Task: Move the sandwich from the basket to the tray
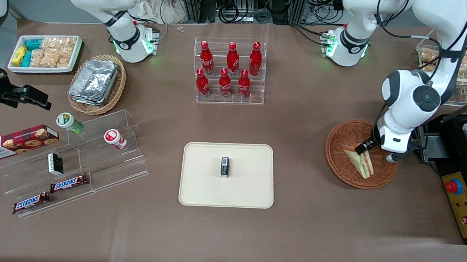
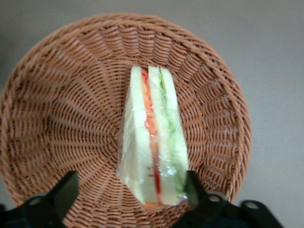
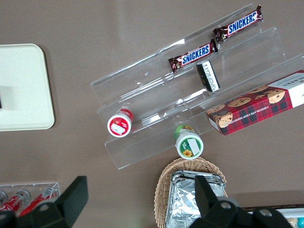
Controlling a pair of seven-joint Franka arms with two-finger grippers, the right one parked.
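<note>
Wicker is still being occupied: in the basket (image 2: 57, 118) the sandwich (image 2: 153, 142) lies ungripped, below the wide-open gripper (image 2: 128, 190); lifting and carrying to the tray (image 1: 198, 193) are left.

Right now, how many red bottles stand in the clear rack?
6: three on the upper step, three on the lower step. None seems hidden.

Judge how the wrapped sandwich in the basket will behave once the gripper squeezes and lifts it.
The sandwich looks soft, so its bread would probably squash. Its shiny film wrap may be slippery. Standing on edge in the basket, it could tip if nudged. The open gripper is above it.
</note>
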